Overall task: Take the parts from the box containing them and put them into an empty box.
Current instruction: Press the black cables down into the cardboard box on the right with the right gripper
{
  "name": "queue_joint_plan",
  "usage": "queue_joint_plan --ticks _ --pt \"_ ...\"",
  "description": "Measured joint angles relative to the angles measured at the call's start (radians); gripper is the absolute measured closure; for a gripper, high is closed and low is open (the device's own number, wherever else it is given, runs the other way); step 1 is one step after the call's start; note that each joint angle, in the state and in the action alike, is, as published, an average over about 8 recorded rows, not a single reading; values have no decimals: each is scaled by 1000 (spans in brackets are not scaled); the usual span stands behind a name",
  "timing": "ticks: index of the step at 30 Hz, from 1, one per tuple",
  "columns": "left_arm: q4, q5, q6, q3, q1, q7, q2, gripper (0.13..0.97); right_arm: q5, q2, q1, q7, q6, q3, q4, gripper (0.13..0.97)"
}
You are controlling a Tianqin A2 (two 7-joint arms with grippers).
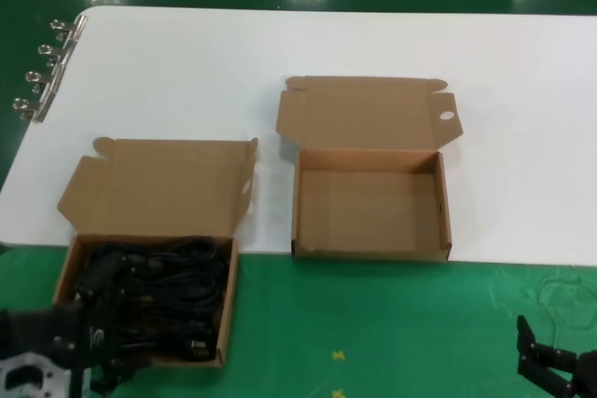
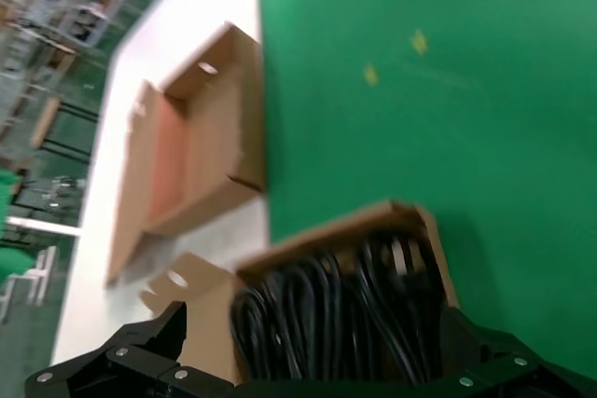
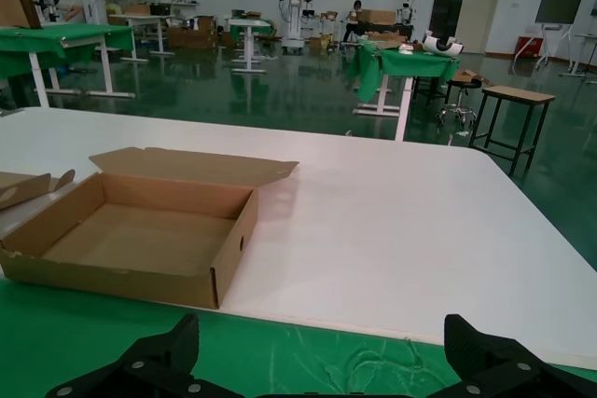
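Note:
Several parts, black bundled power cords (image 1: 154, 291), fill the box containing them (image 1: 65, 272) at the near left; its lid (image 1: 159, 185) lies open behind it. To its right stands the empty box (image 1: 368, 202), whose lid ear has an oval hole (image 1: 446, 116). My left gripper (image 1: 98, 347) hovers over the near left corner of the full box. In the left wrist view that gripper (image 2: 317, 365) is open, its fingers (image 2: 140, 356) straddling the cords (image 2: 345, 314) without closing on them. My right gripper (image 1: 548, 363) waits at the near right, open (image 3: 326, 361) and holding nothing.
The white table (image 1: 280, 44) runs across the back, and a green surface (image 1: 392, 323) covers the near strip. Metal clips (image 1: 42, 76) line the table's far left edge. Small yellow marks (image 1: 338, 356) dot the green in front of the empty box.

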Motion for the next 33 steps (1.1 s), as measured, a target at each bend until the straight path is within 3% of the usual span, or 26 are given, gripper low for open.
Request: queue_joint_plan --ticks 5,12,23,33 --pt "157 109 -11 90 -150 8 35 132 0 0 0 0 0 0 0 174" --pt "309 223 -37 177 -303 -68 89 132 0 0 0 0 0 0 0 149" --pt "357 302 -19 252 -401 -203 125 171 0 0 0 0 0 0 0 129" --pt "457 329 -23 284 -476 -172 151 302 0 0 0 0 0 0 0 129"
